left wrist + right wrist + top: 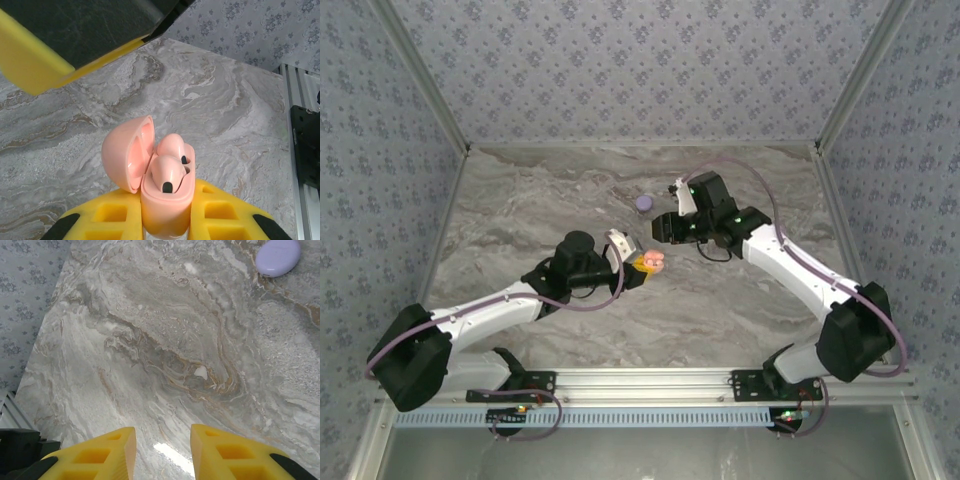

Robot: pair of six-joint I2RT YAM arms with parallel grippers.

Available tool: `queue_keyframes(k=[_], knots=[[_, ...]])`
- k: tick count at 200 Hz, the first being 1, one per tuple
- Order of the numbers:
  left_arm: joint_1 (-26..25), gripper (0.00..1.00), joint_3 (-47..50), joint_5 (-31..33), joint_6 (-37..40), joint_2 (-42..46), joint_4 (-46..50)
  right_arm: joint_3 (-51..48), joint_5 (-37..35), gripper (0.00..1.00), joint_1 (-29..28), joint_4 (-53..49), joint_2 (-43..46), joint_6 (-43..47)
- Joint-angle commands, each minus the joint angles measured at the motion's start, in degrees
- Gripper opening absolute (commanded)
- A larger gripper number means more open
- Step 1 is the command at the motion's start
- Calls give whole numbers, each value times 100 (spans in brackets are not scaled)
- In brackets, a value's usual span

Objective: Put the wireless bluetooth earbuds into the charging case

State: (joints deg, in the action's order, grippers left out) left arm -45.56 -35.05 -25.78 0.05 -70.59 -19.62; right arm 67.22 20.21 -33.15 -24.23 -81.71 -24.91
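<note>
Nearest, the left gripper clenches the pink charging case, lid open; its wrist view resolves both earbuds seated inside, just above that grip, a pink blur from overhead. Farther right, the right gripper hangs released, a lilac case beyond.

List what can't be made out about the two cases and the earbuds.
- Left wrist view: pink case base cut off by the bottom edge, between the left gripper's fingers.
- Same view: how deep the pink earbuds sit, hidden by the case wall.
- Right wrist view: purple case clipped by the top edge; contents hidden by its shell.
</note>
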Motion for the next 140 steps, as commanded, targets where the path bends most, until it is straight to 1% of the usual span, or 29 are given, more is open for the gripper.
queue_keyframes(k=[1,55,140], knots=[[-50,7,-256,-99,134,90,-11,336,168,36,-94,-307,-161,136],[-50,7,-272,-111,153,104,10,502,228,36,-201,-454,-460,211],[-51,7,-263,76,159,100,50,779,690,35,-366,-844,-795,473]])
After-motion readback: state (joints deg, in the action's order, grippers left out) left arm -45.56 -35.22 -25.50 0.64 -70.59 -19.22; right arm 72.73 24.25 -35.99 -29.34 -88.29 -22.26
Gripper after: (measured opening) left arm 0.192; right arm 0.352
